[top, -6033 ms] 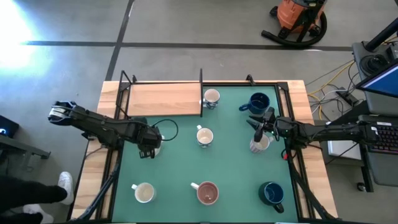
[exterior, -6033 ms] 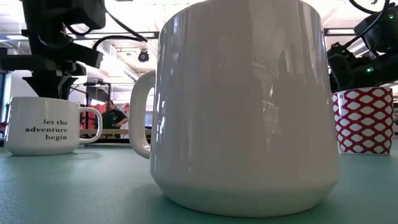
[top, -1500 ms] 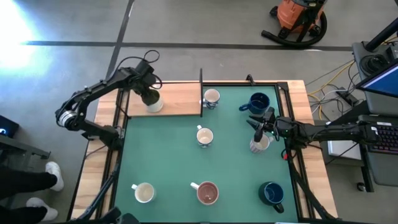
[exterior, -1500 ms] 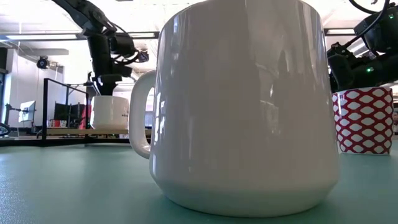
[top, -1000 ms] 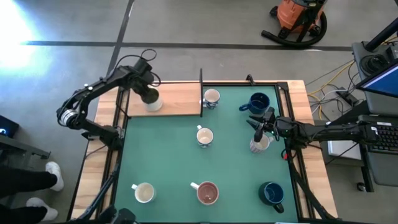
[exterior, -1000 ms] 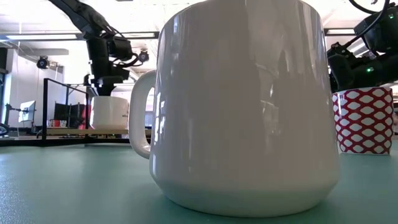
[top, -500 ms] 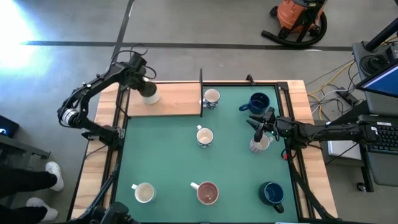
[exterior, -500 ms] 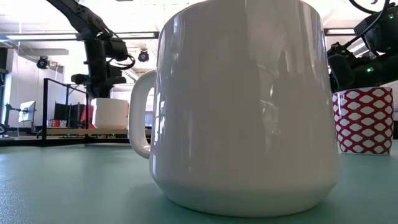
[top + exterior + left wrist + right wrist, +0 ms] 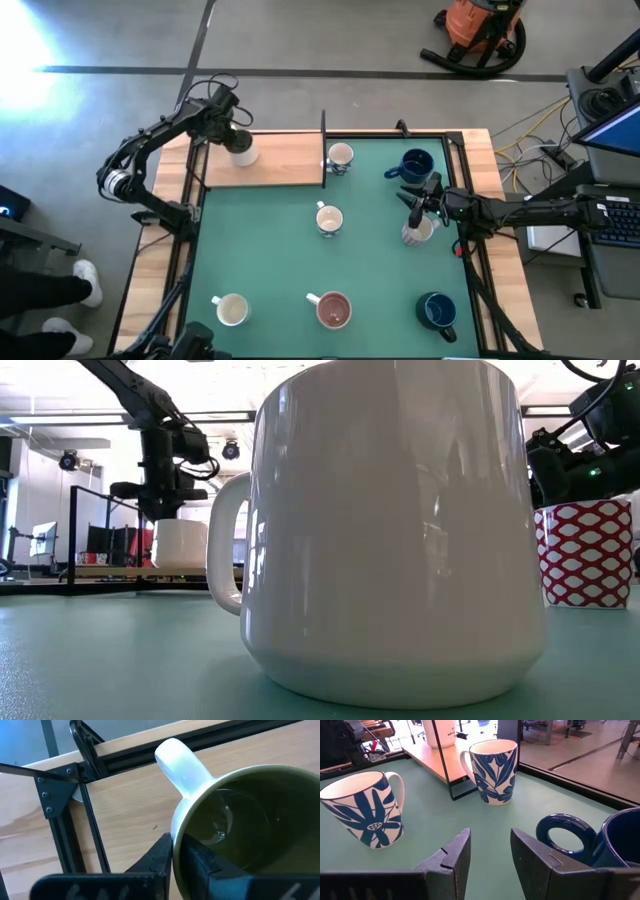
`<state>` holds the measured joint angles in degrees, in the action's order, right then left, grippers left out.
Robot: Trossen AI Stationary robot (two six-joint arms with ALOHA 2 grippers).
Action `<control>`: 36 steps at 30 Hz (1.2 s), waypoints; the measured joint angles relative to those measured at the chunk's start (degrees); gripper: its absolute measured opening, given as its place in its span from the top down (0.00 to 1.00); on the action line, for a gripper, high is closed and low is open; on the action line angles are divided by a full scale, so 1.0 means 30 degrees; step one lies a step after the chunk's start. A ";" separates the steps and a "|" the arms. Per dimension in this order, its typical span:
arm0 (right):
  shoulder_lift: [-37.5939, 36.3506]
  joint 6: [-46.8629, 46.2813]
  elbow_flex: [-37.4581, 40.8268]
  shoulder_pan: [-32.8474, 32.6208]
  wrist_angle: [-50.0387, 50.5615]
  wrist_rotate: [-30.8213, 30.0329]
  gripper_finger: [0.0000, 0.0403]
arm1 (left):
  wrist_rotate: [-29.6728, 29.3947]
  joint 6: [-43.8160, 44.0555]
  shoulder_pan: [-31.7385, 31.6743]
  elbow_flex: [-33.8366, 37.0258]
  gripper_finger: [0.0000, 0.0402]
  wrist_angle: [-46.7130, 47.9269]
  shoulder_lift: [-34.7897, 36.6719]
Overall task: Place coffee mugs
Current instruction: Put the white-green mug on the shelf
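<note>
A white coffee mug (image 9: 242, 153) with an olive-green inside (image 9: 250, 820) is over the wooden board's (image 9: 285, 165) far left part, with my left gripper (image 9: 230, 140) shut on it. The low view shows this mug (image 9: 180, 545) with its base at board level; whether it rests there I cannot tell. My right gripper (image 9: 413, 208) is open, hovering over the red-and-white patterned mug (image 9: 419, 232) at the mat's right side, its fingers spread in the right wrist view (image 9: 490, 845). It touches nothing. My left gripper holds the mug by its rim (image 9: 176, 840) close beside the handle (image 9: 182, 765). One finger (image 9: 202, 862) is inside the mug and the other (image 9: 160, 862) outside its wall. The fingers come from above, and the mug stays upright below them.
On the green mat stand a leaf-patterned mug (image 9: 340, 157), a flower-patterned mug (image 9: 329, 219), two navy mugs (image 9: 415, 165) (image 9: 437, 311), a pink-inside mug (image 9: 333, 309) and a white mug (image 9: 231, 309). A black frame post (image 9: 323, 150) borders the board. One big white mug (image 9: 390, 530) fills the low view.
My left gripper has carried the olive-inside mug from the mat's left side to over the wooden board, keeping it upright and staying shut on it.
</note>
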<state>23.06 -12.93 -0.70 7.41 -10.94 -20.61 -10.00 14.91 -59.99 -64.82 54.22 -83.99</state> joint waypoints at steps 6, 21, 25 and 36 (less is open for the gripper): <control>0.0003 0.0000 0.0000 -0.0003 0.0000 0.0000 0.68 | 0.0015 -0.0615 0.0000 0.0007 0.87 0.0248 0.0282; 0.0003 -0.0017 0.0004 0.0002 -0.0003 -0.0003 0.68 | 0.0031 -0.4917 0.0942 -0.2768 0.67 0.1340 0.0568; 0.0003 -0.0011 0.0002 -0.0003 -0.0002 -0.0001 0.68 | 0.0044 -1.0836 0.1882 -0.3140 0.66 0.0690 0.0568; 0.0003 -0.0015 0.0002 0.0000 -0.0006 0.0002 0.68 | 0.1874 -1.9676 0.2353 -0.2662 0.66 -0.0743 0.0489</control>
<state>23.07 -12.97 -0.70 7.41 -10.96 -20.61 -4.38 -44.12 -52.93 -72.80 51.99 -82.52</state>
